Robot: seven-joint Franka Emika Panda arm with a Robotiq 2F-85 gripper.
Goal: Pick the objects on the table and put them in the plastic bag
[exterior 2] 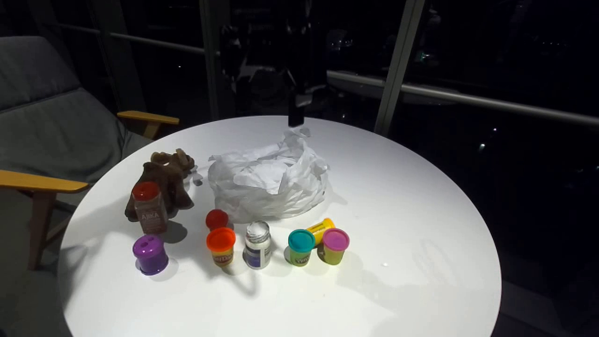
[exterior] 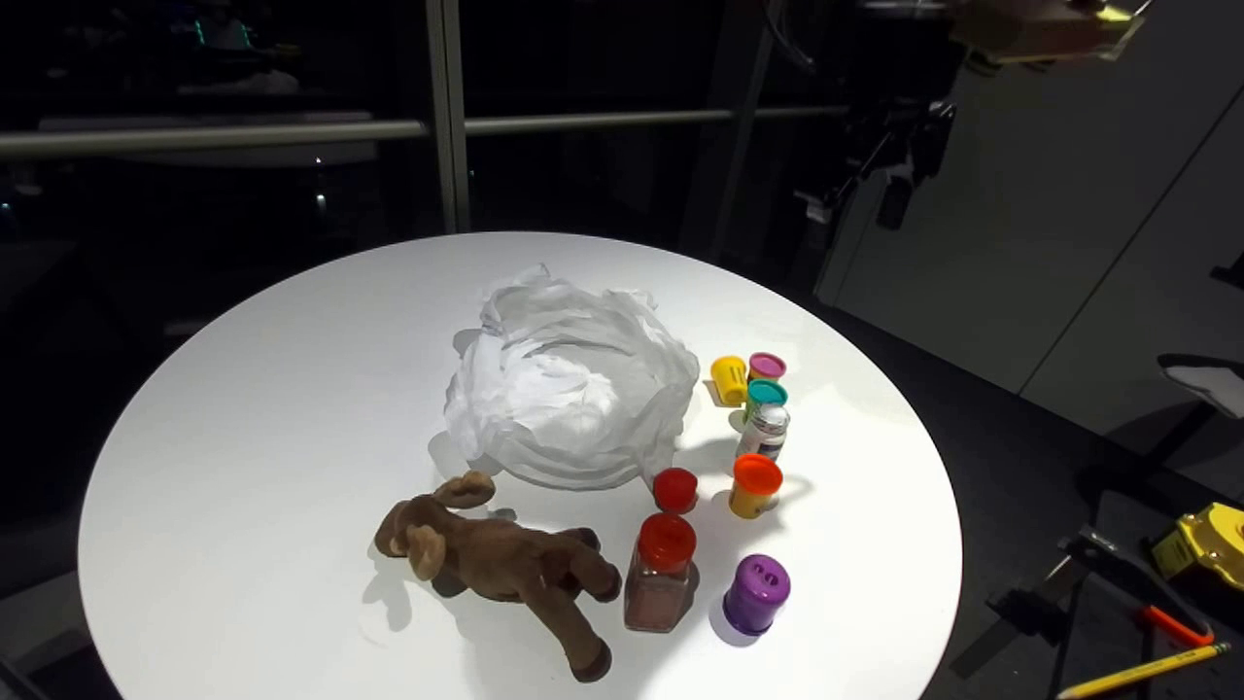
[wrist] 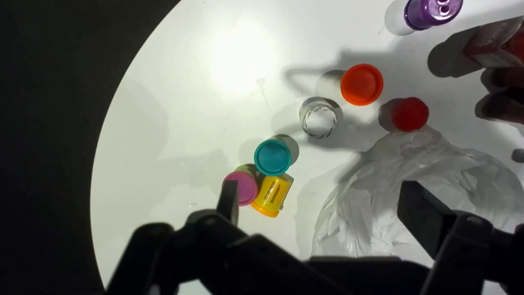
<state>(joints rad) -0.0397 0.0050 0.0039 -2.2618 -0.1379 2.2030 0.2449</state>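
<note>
My gripper (wrist: 319, 197) hangs open above the table (exterior: 262, 389), nothing between its fingers. Below it in the wrist view, the plastic bag (wrist: 344, 221) lies to the right, its mouth spread upward. A teal-lidded cup (wrist: 272, 157), a magenta-lidded cup (wrist: 245, 189) and a tipped yellow cup (wrist: 273, 193) cluster to the left. Beyond are a silvery-topped bottle (wrist: 320, 121), an orange-lidded cup (wrist: 362, 85) and a small red object (wrist: 410, 114). A brown plush animal (exterior: 496, 559), a red-capped jar (exterior: 659, 578) and a purple container (exterior: 757, 595) also rest on the table.
A grey chair (exterior 2: 47, 103) with wooden armrests stands close to the table. Dark glass panes with a metal rail (exterior: 593, 121) run behind. In an exterior view, a yellow pencil (exterior: 1142, 673) and a yellow item (exterior: 1210, 544) sit off the table.
</note>
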